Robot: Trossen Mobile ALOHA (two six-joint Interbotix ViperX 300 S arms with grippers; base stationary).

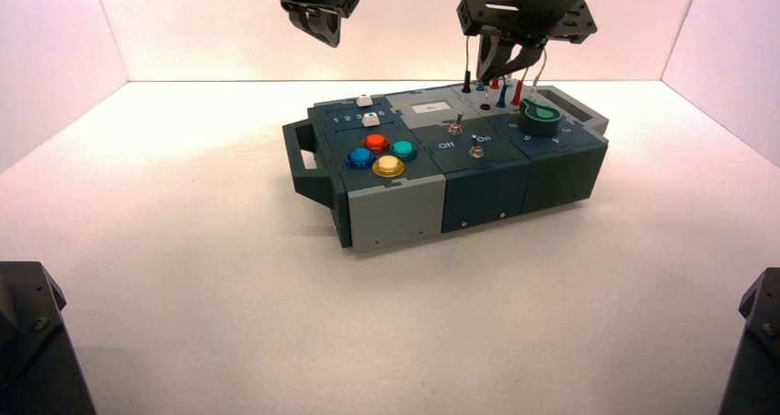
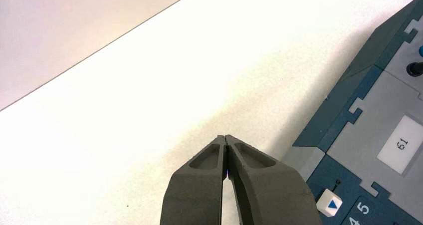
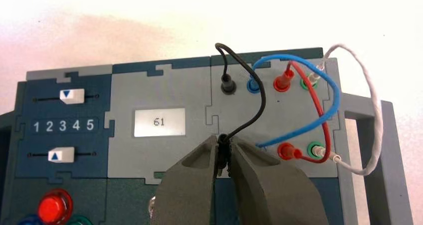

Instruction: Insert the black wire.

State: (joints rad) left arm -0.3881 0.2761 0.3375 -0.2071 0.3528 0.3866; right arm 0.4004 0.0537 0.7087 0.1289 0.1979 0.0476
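Black wire (image 3: 261, 101): far plug seated; near plug gripped in right pincer (image 3: 224, 146) above the box.
Left pincer (image 2: 225, 141): closed, waiting beside the box.
Advice: align upright, then press.

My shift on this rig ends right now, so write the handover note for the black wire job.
Right gripper: over the grey wire panel, shut on the loose plug of the black wire.
Left gripper: shut and empty, off beyond the slider end of the box, idle.
Black wire: other end sits in the black socket, in the panel's far row; the wire loops from there to the gripper.
Done: one end in, the other gripped.
Left: seat the held plug in the near row, then let go. Its socket is hidden behind the gripper, so check alignment first.
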